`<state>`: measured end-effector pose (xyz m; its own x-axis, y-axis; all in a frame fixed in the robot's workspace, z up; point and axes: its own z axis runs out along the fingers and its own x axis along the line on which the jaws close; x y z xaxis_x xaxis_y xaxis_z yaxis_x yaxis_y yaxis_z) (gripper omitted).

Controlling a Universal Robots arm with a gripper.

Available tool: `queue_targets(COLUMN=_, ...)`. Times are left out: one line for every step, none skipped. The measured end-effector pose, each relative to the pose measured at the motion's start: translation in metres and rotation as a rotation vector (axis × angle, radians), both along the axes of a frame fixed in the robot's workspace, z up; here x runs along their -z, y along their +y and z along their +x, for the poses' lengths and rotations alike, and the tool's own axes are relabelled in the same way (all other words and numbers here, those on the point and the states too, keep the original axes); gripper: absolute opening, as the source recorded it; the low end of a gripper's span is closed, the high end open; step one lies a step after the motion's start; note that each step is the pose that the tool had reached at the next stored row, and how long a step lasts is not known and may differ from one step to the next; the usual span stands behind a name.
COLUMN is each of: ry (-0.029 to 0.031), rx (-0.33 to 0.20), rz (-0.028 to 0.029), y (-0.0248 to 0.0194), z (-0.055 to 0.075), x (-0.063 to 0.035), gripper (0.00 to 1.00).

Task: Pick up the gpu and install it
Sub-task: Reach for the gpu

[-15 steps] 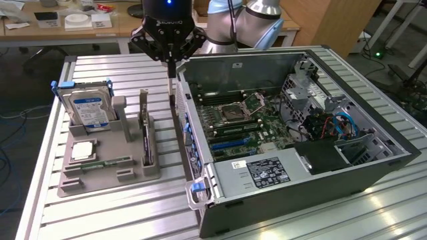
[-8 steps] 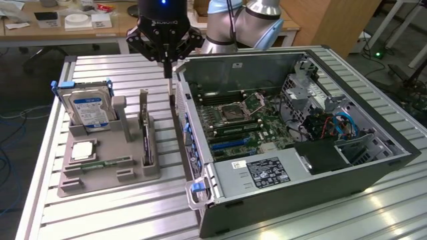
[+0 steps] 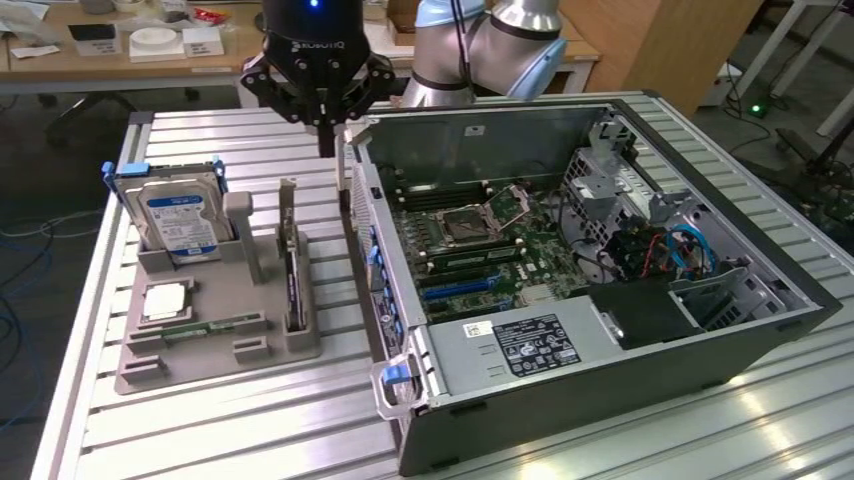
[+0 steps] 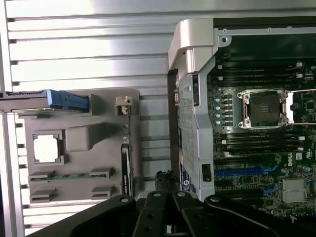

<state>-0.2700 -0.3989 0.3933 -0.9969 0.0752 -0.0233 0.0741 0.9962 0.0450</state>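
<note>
As exterior view shows, gripper (image 3: 324,146) hangs closed, apart from gpu (image 3: 291,272).

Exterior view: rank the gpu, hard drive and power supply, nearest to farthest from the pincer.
1. gpu, upright in the grey holder beside the case.
2. hard drive, at the holder's exterior-view left end.
3. power supply, inside the case's front corner.

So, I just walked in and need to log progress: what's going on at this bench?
A robot arm is set to fit the gpu into the open computer case. The card stands untouched on edge in the grey holder, which also carries the hard drive. The gripper, fingers shut and holding nothing, hangs over the table between the holder and the case.
</note>
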Motion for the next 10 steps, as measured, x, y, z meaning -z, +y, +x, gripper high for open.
queue_targets(ry=0.0, rx=0.0, rz=0.0, y=0.0, z=-0.0011, x=0.0, gripper=0.11)
queue_targets(ry=0.0, rx=0.0, rz=0.0, y=0.0, z=-0.0022, x=0.0, gripper=0.11)
queue_targets(ry=-0.0001, rx=0.0, rz=0.0, y=0.0, z=-0.0032, x=0.0, gripper=0.11)
queue_targets(ry=0.0, rx=0.0, rz=0.0, y=0.0, z=-0.0041, x=0.0, gripper=0.11)
queue_targets(ry=0.0, rx=0.0, rz=0.0, y=0.0, z=-0.005, x=0.0, gripper=0.11)
queue_targets(ry=0.0, rx=0.0, rz=0.0, y=0.0, z=-0.006, x=0.0, gripper=0.11)
queue_targets(ry=-0.0001, rx=0.0, rz=0.0, y=0.0, z=-0.007, x=0.0, gripper=0.11)
queue_targets(ry=-0.0001, rx=0.0, rz=0.0, y=0.0, z=-0.0079, x=0.0, gripper=0.11)
queue_targets(ry=-0.0001, rx=0.0, rz=0.0, y=0.0, z=-0.0088, x=0.0, gripper=0.11)
queue_targets(ry=-0.0001, rx=0.0, rz=0.0, y=0.0, z=-0.0096, x=0.0, gripper=0.11)
